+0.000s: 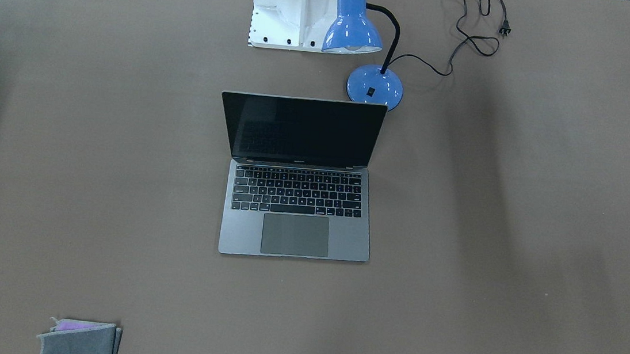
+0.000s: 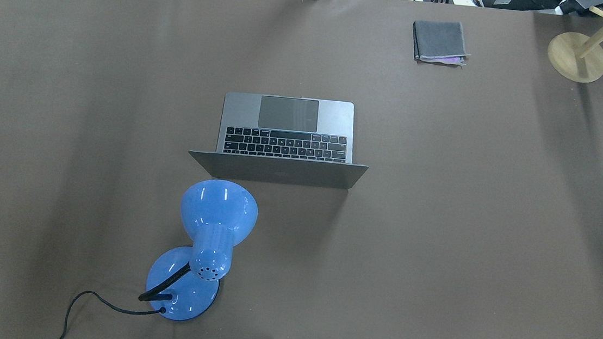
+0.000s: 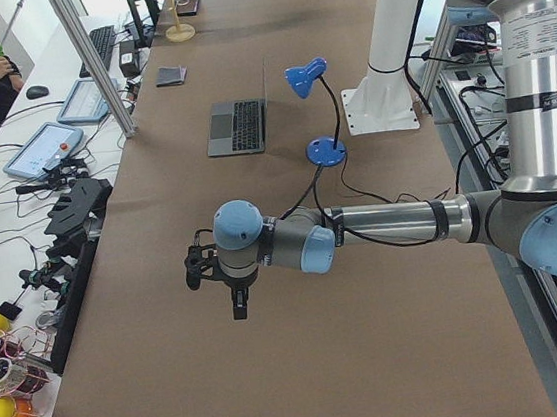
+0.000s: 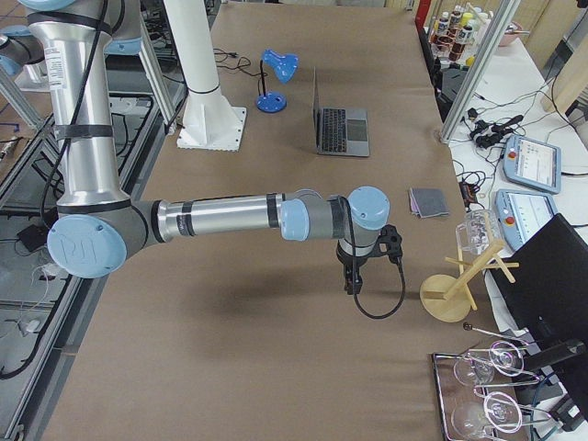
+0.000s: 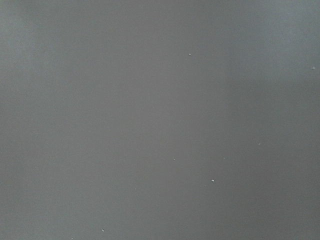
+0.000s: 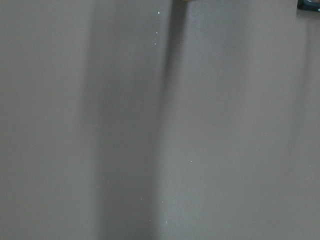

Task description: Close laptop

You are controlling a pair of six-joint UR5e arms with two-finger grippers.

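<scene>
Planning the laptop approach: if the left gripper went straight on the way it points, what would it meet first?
The left gripper points straight down, so probably the bare table; its wrist view shows only that surface.

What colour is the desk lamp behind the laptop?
Glossy blue desk lamp with a black neck; the overhead exterior view shows it best.

Brown table (image 2: 438, 230) w/ soft shadows; cluttered white bench (image 3: 1, 250) alongside; alu post (image 3: 88, 59) at edge.

Blue desk lamp (image 2: 202, 248) with loose black cord (image 1: 504, 29), folded grey cloth (image 2: 439, 41), wooden stand (image 2: 577, 56) on brown table (image 2: 492, 235).
</scene>
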